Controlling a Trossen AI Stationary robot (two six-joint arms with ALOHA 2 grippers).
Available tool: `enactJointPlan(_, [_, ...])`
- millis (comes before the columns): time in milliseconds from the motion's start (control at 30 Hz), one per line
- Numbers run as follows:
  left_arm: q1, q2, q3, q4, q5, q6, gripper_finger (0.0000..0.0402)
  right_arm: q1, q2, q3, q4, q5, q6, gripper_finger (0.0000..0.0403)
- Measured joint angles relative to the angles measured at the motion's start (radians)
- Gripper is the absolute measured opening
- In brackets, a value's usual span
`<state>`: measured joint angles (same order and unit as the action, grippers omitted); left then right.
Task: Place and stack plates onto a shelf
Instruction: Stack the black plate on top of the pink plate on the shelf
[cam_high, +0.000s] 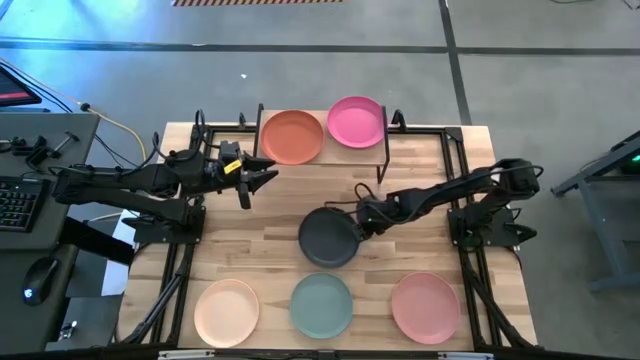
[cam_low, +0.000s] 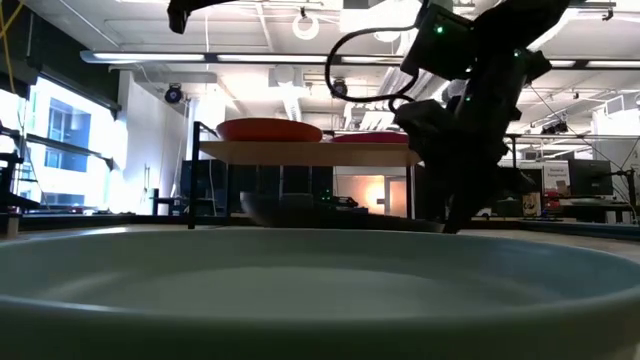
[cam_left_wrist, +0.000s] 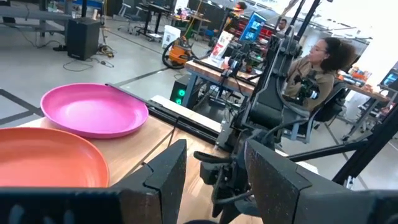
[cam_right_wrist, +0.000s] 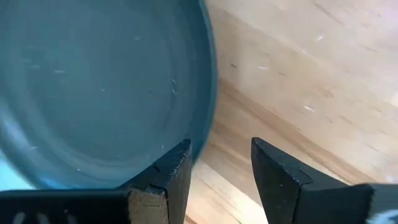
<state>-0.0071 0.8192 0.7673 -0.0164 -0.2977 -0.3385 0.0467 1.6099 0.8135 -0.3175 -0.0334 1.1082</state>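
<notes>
Right gripper (cam_high: 352, 222) down at the dark grey plate (cam_high: 328, 238), fingers parted around its rim

Matte round plates all over: terracotta plate (cam_high: 292, 136) and magenta plate (cam_high: 355, 121) sit side by side on the light-wood shelf (cam_high: 325, 155) with thin black legs; cream (cam_high: 227, 311), teal (cam_high: 321, 305) and salmon (cam_high: 425, 306) line the near table edge. Right arm stretches low from the right. Left gripper (cam_high: 268, 175) hovers beside the shelf, fingers apart, holding nothing. Only the right wrist view shows a finger (cam_right_wrist: 163, 180) over the rim.
</notes>
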Motion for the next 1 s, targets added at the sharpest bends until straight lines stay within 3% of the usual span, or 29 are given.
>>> enactJointPlan(867, [0.022, 0.000, 0.000, -0.012, -0.003, 0.003, 0.0154, 0.000, 0.060, 0.001, 0.153, -0.032, 0.063, 0.0145])
enactJointPlan(1000, [0.022, 0.000, 0.000, -0.014, -0.003, 0.003, 0.0154, 0.000, 0.060, 0.001, 0.137, -0.026, 0.063, 0.0131])
